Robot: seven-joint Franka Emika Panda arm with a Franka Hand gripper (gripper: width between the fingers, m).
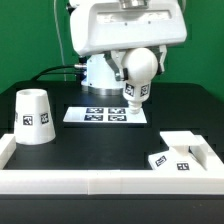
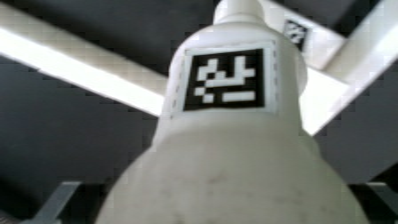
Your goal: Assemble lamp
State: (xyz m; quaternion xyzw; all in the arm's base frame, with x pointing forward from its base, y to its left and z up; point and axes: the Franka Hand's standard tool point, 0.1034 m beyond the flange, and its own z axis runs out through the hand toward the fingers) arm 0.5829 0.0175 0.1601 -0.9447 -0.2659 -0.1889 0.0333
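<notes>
We see the gripper (image 1: 137, 68) closed on the bulb (image 1: 141, 70), holding it clear of the table above the marker board (image 1: 104, 115), over the board's end on the exterior view's right. The round head sits up in the jaws and the tagged stem points down at a slight tilt. We take this for a carrying pose: gripped by the head, the stem stays free to go into the base (image 1: 178, 156).

The base lies well apart from the marker board, toward the camera and the exterior view's right, tucked into the corner of the white rail (image 1: 100, 181). We judge the rail keeps it from sliding when a part is pressed in. The shade (image 1: 33, 117) stands just off the board's other end, wide mouth down, set aside until the bulb is seated.

In the wrist view the bulb (image 2: 222, 150) fills the middle of the picture, the jaws' tips show on either side, and we infer the grip from the lifted part. The base's socket is too small to make out, and the arm is cut off at the top of the exterior view
</notes>
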